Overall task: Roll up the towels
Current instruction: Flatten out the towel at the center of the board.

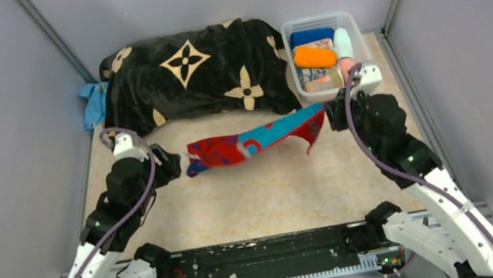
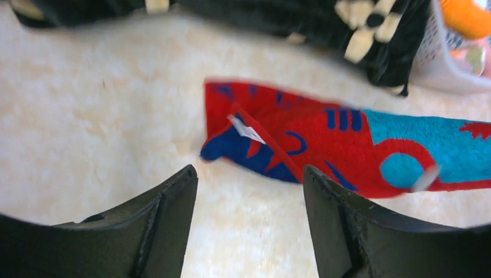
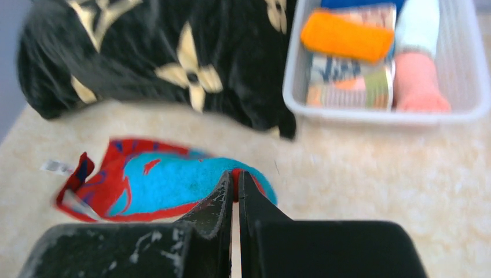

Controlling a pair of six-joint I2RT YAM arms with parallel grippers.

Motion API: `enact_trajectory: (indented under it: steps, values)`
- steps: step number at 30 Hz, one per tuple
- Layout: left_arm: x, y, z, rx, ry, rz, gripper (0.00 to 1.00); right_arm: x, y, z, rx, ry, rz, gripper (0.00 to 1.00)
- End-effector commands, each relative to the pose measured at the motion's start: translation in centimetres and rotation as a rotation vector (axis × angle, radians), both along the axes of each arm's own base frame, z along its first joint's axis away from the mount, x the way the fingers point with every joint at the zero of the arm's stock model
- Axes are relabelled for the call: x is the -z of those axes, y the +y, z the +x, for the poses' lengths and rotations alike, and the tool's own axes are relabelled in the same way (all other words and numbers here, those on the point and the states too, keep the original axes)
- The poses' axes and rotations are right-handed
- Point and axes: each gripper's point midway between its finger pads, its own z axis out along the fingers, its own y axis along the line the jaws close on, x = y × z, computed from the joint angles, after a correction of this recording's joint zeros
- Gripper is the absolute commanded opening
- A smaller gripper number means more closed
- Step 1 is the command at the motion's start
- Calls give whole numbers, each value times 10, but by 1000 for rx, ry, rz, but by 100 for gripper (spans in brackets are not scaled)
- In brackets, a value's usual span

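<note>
The top camera sits above and behind my bases, looking down and forward over the whole table (image 1: 253, 198). My left wrist camera rides close and low, looking out past my left gripper (image 2: 249, 176) toward the patterned towel (image 2: 324, 139). My right wrist camera peers over my right gripper (image 3: 234, 179), just as near — all three views share that towel, the black blanket (image 1: 194, 72) and the basket (image 1: 318, 20).

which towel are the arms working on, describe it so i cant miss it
Start at the big black flowered blanket at the back. Just in front, between the arms, lies a long stretched-out towel, its right end pinched by the right pincer. It is red with turquoise patches, unlike those packed in the white basket.
</note>
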Motion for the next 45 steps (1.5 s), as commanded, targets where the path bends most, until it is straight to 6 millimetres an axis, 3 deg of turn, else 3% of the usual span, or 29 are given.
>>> enact_trajectory:
  steps: [1,6,10,14,16,20,25,32,38,45]
  values:
    - [51,5,-32,-27,144,-92,74,73,-19,-17,74,131,-19,0]
    - [72,-10,-36,0,201,-171,78,129,-51,-37,253,237,-3,0]
    - [99,-30,-26,34,296,-178,78,147,-52,-42,280,241,75,0]
    - [115,-54,-7,85,352,-181,77,152,-46,-39,273,241,114,0]
    - [113,-66,8,109,355,-169,76,154,-46,-37,277,240,111,0]
    - [123,-84,33,131,447,-96,66,154,-45,-34,268,226,105,0]
    - [159,-100,56,128,577,21,57,160,-42,-33,248,216,102,0]
    - [189,-113,79,108,642,118,46,163,-40,-30,232,204,81,0]
    - [206,-118,91,85,668,169,44,163,-39,-28,222,201,69,0]
    - [226,-108,93,35,714,241,41,168,-37,-27,212,212,63,0]
